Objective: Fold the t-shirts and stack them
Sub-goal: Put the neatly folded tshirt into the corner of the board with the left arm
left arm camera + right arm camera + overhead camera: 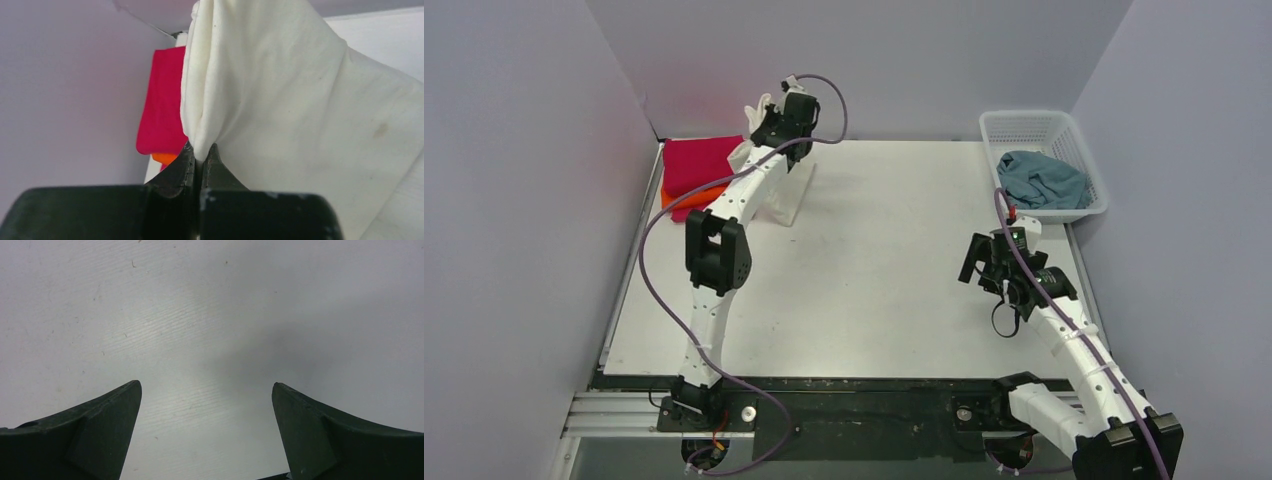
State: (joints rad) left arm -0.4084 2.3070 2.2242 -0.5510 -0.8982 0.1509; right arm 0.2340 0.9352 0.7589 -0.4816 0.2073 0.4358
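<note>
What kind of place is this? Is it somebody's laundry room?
Probably a robot test booth, not a home. Plain walls box in a white table, a left arm and a right arm are bolted at its near edge, and a grey-blue t-shirt sits in a mesh basket.

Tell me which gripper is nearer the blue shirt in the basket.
Right. The right gripper hangs open just short of the basket with the blue shirt; the left gripper is across the table, pinching the cream shirt.

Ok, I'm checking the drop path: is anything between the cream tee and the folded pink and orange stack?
Nothing visible. The left gripper is shut on the cream t-shirt, which hangs just beside the pink t-shirt lying on the orange t-shirt.
</note>
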